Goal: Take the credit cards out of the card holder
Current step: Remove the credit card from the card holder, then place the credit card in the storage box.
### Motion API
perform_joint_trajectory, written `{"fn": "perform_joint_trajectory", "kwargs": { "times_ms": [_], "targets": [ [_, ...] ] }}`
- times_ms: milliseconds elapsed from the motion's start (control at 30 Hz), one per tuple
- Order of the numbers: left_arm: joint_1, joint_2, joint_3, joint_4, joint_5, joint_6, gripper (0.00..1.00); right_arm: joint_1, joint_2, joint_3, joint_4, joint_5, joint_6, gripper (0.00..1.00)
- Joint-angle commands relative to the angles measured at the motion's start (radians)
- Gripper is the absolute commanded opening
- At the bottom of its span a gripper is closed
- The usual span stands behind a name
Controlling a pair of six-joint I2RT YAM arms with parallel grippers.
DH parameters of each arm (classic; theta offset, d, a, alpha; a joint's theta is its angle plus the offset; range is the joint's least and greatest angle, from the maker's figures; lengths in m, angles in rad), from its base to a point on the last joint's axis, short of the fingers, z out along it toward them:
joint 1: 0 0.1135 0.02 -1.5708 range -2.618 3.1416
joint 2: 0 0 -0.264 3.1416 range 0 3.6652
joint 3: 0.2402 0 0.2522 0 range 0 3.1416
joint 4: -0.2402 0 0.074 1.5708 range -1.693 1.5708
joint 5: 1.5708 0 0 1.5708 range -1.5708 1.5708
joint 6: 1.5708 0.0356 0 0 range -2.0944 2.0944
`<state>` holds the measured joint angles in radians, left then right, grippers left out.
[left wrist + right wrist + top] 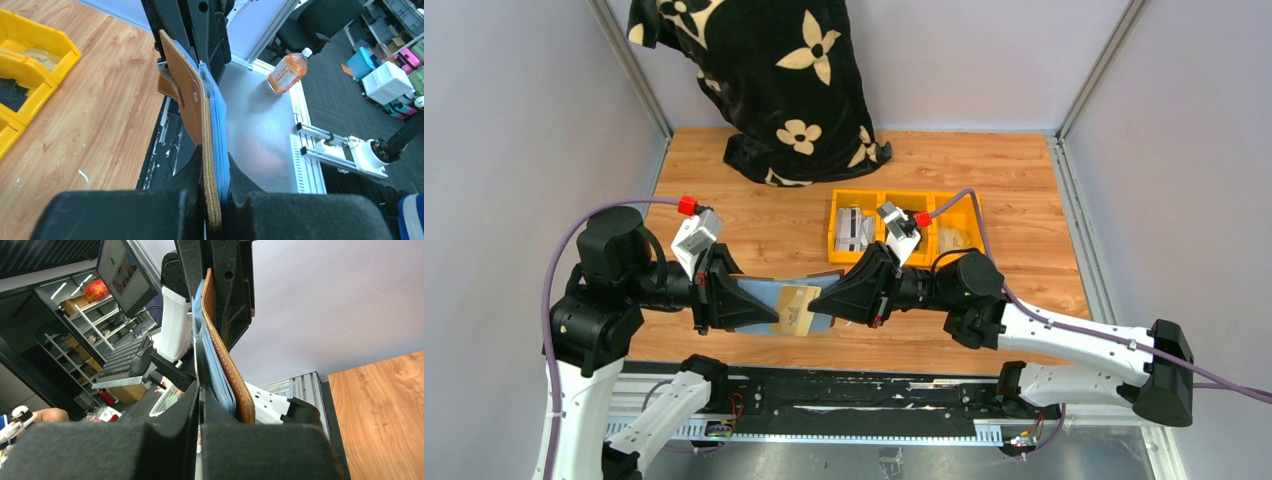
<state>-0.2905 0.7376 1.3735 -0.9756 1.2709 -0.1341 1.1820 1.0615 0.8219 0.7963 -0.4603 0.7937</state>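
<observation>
The brown card holder (799,306) hangs in the air over the table's front edge, between my two grippers. Its leather back (187,95) and blue inner sleeves (218,125) stand on edge in the left wrist view. My left gripper (776,318) (216,161) is shut on that whole stack from the left. My right gripper (823,310) (200,390) is shut at the holder's right end. There the blue sleeves (212,365) and leather (229,377) lie against the outer side of one finger. Whether a thin layer is nipped does not show. A gold credit card shows on the front of the sleeves.
A yellow bin (904,202) with three compartments stands just behind the right gripper, with pale grey flat pieces (856,228) in its left compartment. A black cloth with cream flowers (774,80) fills the back. Grey walls close both sides. The rail (844,400) runs under the holder.
</observation>
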Motion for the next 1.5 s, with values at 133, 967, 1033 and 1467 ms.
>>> {"fn": "perform_joint_trajectory", "kwargs": {
  "times_ms": [133,967,1033,1467],
  "targets": [
    [-0.004,-0.01,0.021,0.015,-0.066,-0.025,0.0,-0.009,-0.002,0.016,-0.005,-0.006,-0.011,0.44],
    [-0.004,-0.012,0.015,0.02,-0.109,0.019,0.0,-0.115,-0.197,-0.054,-0.252,0.011,-0.076,0.0],
    [-0.004,-0.018,0.019,0.02,-0.124,0.035,0.0,-0.156,-0.255,-0.059,-0.371,0.028,-0.099,0.0],
    [-0.004,-0.06,-0.021,-0.004,-0.225,0.168,0.0,-0.588,-0.441,0.096,-1.064,0.176,-0.27,0.0]
  ]
}}
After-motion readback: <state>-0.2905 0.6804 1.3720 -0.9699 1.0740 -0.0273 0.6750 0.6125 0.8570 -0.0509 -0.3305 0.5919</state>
